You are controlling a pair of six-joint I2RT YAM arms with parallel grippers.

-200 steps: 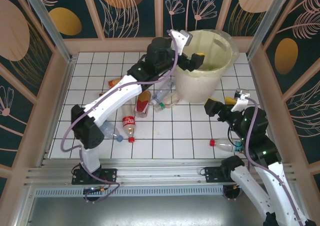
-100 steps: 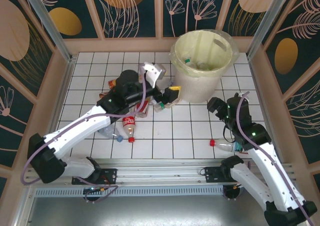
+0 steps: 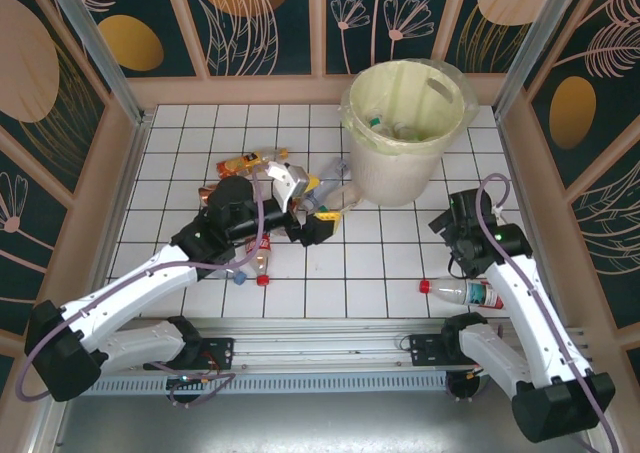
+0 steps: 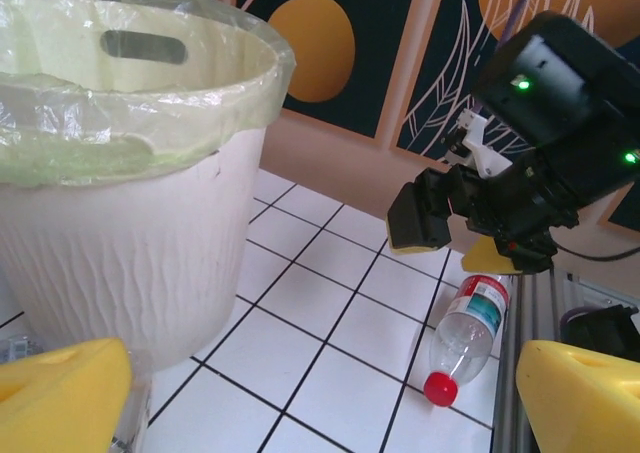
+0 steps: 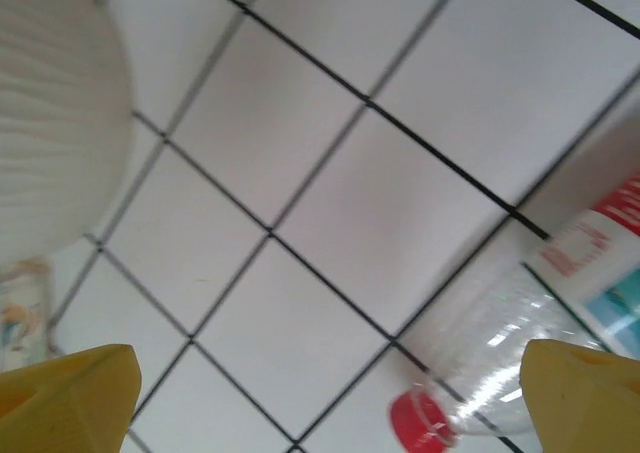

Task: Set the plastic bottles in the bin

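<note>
White-tiled table (image 3: pixel 380 263), walled by dark floral panels. At its back edge, just right of centre, stands the bin (image 3: pixel 400 178), a large round cream bucket with a ribbed wall. It is lined with a translucent yellowish bag folded over the rim, and a few bottles (image 3: pixel 385 125) lie inside. Of the other plastic bottles, a clear red-capped bottle (image 3: pixel 465 292) with a red-and-teal label lies on its side near the front edge, just beside the right arm. A cluster (image 3: pixel 255 161) with orange, yellow and red labels lies left of the bin, partly under the left arm. The left gripper (image 4: pixel 320 403) hovers near the bin, yellow pads spread wide, empty. The right gripper (image 5: pixel 325 393) hangs over the tiles by the red-capped bottle, jaws spread, holding nothing.
</note>
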